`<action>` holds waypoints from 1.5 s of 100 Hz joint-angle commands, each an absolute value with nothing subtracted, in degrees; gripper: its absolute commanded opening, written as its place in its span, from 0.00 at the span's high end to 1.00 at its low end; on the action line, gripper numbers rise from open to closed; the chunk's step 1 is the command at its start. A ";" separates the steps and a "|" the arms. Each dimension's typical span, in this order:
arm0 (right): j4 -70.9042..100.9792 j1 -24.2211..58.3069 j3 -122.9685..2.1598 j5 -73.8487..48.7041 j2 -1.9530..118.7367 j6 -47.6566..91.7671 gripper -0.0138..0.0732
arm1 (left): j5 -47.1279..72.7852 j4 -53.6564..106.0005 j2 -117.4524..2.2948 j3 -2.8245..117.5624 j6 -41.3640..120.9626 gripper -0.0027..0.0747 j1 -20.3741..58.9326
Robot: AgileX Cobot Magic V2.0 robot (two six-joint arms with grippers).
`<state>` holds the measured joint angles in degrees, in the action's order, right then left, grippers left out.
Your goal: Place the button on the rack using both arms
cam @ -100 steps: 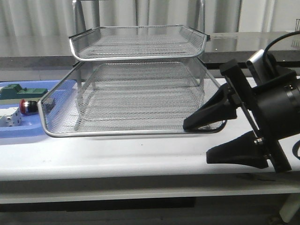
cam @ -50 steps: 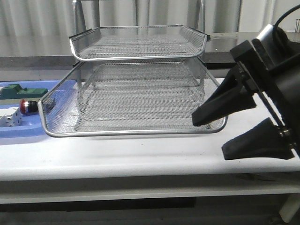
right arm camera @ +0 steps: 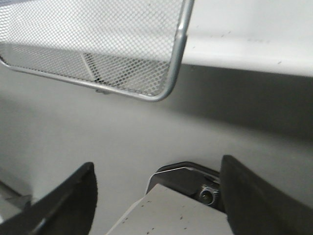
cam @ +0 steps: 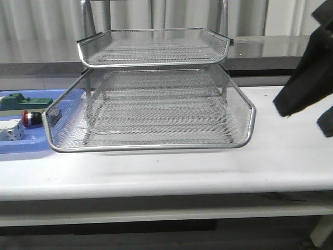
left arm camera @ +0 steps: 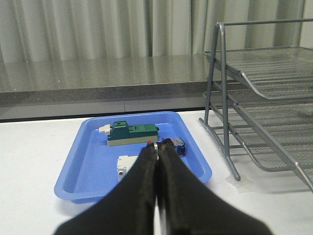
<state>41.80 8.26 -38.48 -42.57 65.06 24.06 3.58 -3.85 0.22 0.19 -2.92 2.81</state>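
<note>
The button (cam: 31, 117) lies in the flat blue tray (cam: 31, 146) at the far left, red head and black body showing. In the left wrist view it is mostly hidden behind my fingertips; only its blue rear block (left arm camera: 180, 146) and a speck of red show. My left gripper (left arm camera: 157, 146) is shut and empty, short of the button; it does not show in the front view. The rack (cam: 151, 148) stands mid-table with its lower tray slid forward. My right gripper (cam: 304, 117) is open and empty at the right edge, off the tray's front corner (right arm camera: 173, 63).
A green component (left arm camera: 132, 133) and a white terminal block (left arm camera: 126, 164) share the blue tray (left arm camera: 88, 161). The rack's frame posts (left arm camera: 222, 98) stand just right of that tray. A metal bracket (right arm camera: 188, 188) below the table edge shows between my right fingers.
My right gripper has drawn back to the right and upward, away from the lower tray's front corner, and now is mostly out of the front view. The tray and button have not moved.
</note>
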 commanded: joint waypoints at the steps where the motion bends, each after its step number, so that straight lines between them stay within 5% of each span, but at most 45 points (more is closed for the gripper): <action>1: 34.84 7.99 -42.28 -43.07 60.81 18.55 0.23 | -1.03 -3.41 2.07 -3.03 -3.62 0.99 2.72; 46: 1.10 7.99 -46.33 -50.17 45.67 -3.76 0.23 | -1.03 -3.41 2.07 -3.03 -3.62 0.99 2.72; 78: -4.17 7.99 -46.33 -53.51 38.29 -7.57 0.25 | -1.03 -3.41 2.07 -3.03 -3.62 0.99 2.72; 90: -4.17 7.99 -46.33 -53.94 37.84 -7.57 0.35 | -1.03 -3.41 2.07 -3.03 -3.62 0.99 2.72; 126: -4.17 7.99 -46.33 -55.20 37.84 -7.57 0.92 | -1.03 -3.41 2.07 -3.03 -3.62 0.99 2.72; 150: -4.17 7.99 -46.33 -55.62 37.84 -7.57 0.92 | -1.03 -3.41 2.07 -3.03 -3.62 0.99 2.72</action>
